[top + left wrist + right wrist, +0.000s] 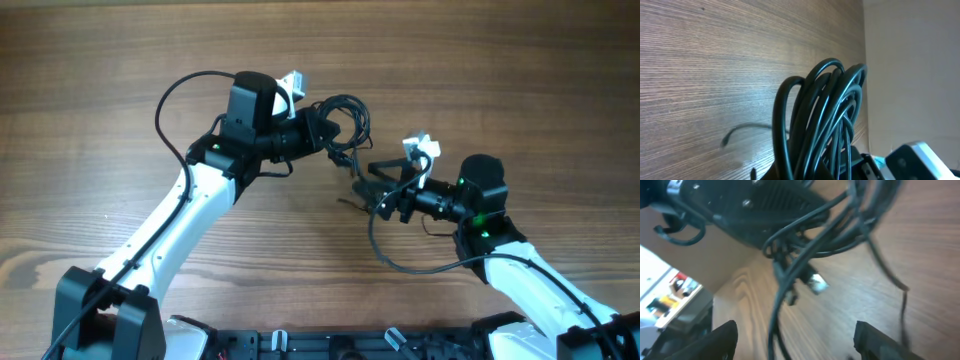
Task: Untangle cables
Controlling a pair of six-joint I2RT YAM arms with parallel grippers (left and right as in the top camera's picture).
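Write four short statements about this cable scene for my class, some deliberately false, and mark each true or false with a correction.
1. The left end effector is shut on a looped bundle of thin black cables. True.
2. The right end effector has its fingers pressed together. False: they stand wide apart.
3. The work surface is white plastic. False: it is a brown wood-grain table.
4. A silvery plug end shows among the strands in front of the right end effector. True.
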